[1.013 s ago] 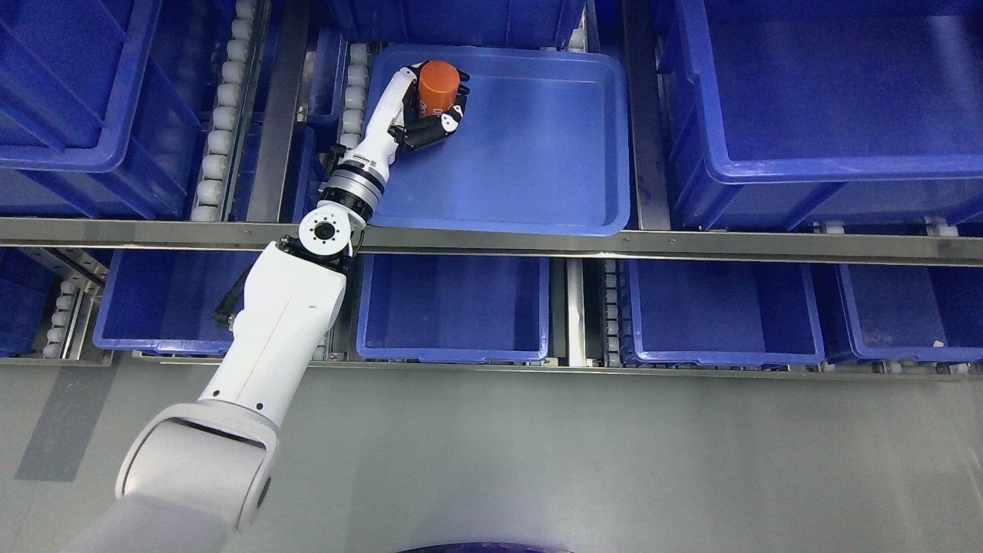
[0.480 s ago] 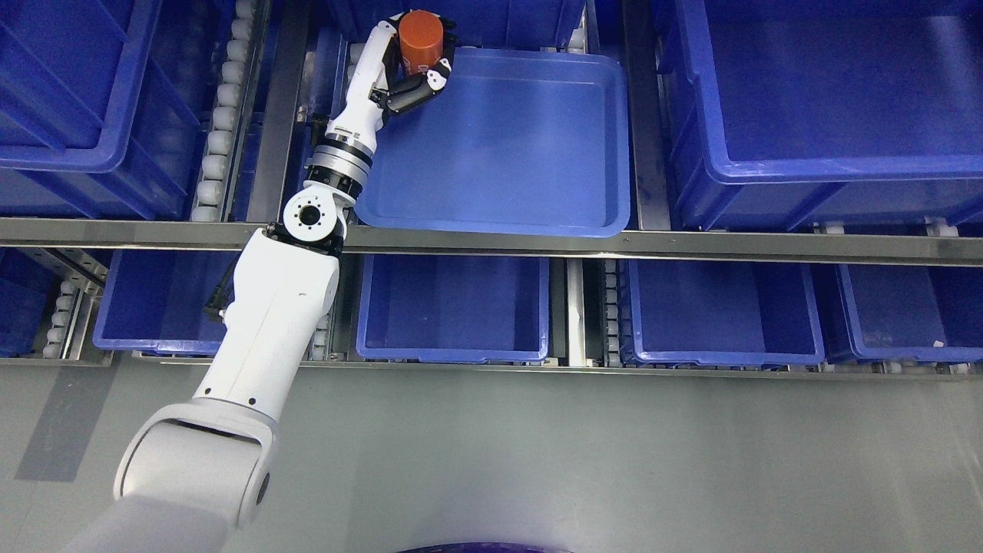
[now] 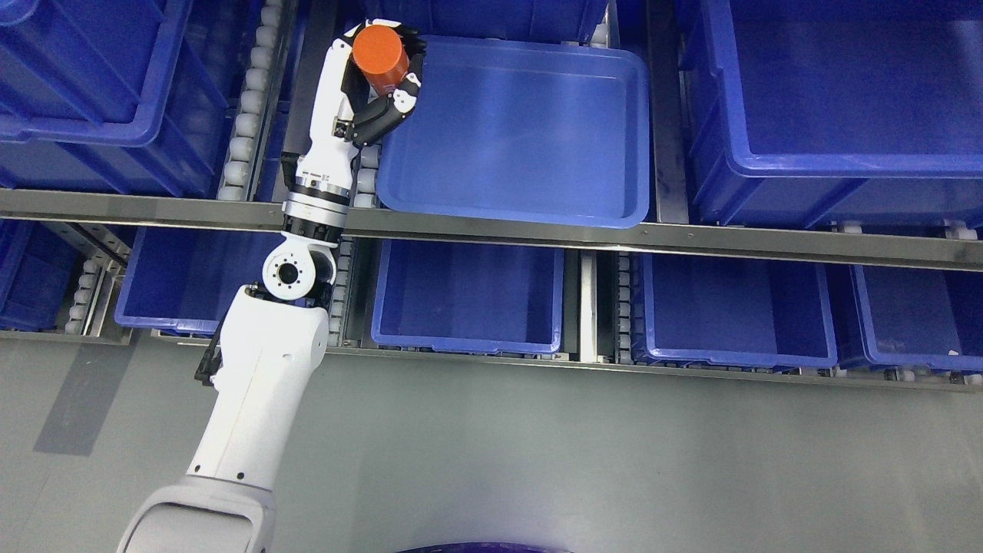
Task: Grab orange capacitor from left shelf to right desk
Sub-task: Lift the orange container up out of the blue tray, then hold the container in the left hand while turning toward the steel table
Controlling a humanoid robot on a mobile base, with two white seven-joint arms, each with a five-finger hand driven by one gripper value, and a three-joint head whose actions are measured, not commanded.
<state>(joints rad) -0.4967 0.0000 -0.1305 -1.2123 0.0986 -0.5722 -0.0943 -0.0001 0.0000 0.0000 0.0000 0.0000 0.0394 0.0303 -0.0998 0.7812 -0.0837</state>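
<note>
Head view: left hand (image 3: 376,81) with orange capacitor (image 3: 379,49) at upper left of centre.
Fingers (image 3: 392,104) are clasped around the orange capacitor, which is carried upright, round top facing the camera, over the upper-left corner of the shallow blue tray (image 3: 607,207) on the shelf. White forearm (image 3: 265,384) rises from the lower left of the frame, crossing the steel shelf rail (image 3: 691,240). Blue bins (image 3: 468,342) sit on the tier beneath.

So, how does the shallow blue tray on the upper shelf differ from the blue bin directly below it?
The shallow tray is wider with low walls; the bin below is narrower and deeper. The tray sits on the upper level, the bin on the lower one, partly hidden by the metal rail. Both are blue and hold nothing visible.
</note>
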